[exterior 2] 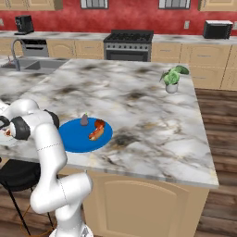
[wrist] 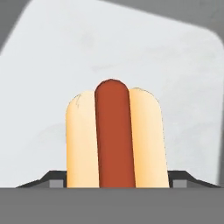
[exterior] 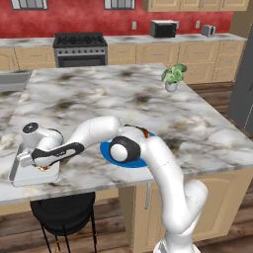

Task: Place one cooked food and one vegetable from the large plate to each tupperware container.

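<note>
The marble island counter (exterior: 148, 99) stands in a kitchen with a red wall. On it, near the front edge, lies the large blue plate (exterior 2: 74, 139), carrying 1 hot dog (exterior 2: 96, 131), 1 small dark vegetable (exterior 2: 84, 120) and 1 reddish-brown item. Left of the plate, at the counter's left front corner, sits a light grey tupperware container (exterior: 20, 175). The gripper (wrist: 116, 181) is low over this container, its jaws on both sides of another hot dog (wrist: 114, 135); whether they grip it I cannot tell.

bright even rendered light (soft shadows), sharp.
</note>
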Available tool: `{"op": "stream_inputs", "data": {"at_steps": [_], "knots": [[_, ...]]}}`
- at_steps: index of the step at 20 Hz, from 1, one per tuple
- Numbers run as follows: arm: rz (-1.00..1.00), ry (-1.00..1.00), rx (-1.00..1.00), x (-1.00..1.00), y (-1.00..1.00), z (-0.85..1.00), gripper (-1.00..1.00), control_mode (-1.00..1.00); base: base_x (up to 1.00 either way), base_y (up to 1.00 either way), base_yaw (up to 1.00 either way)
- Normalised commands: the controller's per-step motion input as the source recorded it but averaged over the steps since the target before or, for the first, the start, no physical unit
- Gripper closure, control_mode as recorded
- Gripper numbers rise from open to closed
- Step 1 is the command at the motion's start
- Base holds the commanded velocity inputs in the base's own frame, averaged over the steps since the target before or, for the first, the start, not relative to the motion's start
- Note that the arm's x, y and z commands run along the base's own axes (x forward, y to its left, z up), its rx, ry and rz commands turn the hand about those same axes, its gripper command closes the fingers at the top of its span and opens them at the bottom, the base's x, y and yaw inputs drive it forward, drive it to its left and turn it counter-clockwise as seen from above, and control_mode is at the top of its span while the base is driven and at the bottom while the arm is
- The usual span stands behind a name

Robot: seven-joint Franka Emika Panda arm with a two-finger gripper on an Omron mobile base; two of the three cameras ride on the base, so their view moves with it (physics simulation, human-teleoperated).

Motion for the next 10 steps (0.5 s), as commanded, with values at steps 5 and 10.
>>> {"op": "stream_inputs", "data": {"at_steps": [5,10], "knots": [[-0.02,-0.05,0.00,-0.08,0.00,0.25,-1.00,-1.00,0.00,0.00,0.00],[-0.07,-0.02,0.00,-0.09,0.00,0.50,-1.00,-1.00,0.00,0.00,0.00]]}}
